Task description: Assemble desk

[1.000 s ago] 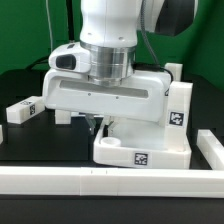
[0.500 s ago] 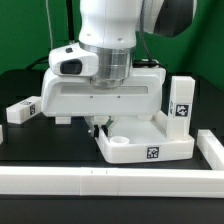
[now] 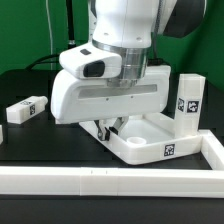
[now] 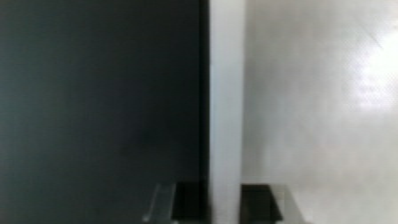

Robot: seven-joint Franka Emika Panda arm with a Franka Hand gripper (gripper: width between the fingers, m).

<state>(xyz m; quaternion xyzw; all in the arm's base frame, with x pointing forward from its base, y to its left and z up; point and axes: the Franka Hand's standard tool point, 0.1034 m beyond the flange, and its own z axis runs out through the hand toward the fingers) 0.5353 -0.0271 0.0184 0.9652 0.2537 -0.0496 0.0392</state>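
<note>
The white tray-like tabletop [image 3: 150,143] lies on the black table at the exterior view's right, turned at an angle, a tag on its front wall. One white leg [image 3: 188,101] stands upright at its far right corner. My gripper [image 3: 108,127] reaches down at the tabletop's left edge and is shut on its raised rim. In the wrist view the rim [image 4: 224,100] runs as a pale strip straight between my gripper's [image 4: 224,203] two dark fingers [image 4: 263,203], with the tray's floor on one side and dark table on the other. A loose tagged leg [image 3: 25,108] lies at the far left.
A long white rail [image 3: 90,181] runs along the table's front edge and turns back at the right [image 3: 214,150], close to the tabletop's front corner. The arm's large white body hides the table behind the tabletop.
My gripper has moved toward the exterior view's right, holding the rim. The tabletop has slid and turned with it, and the upright leg has travelled along, ending nearer the right rail.
</note>
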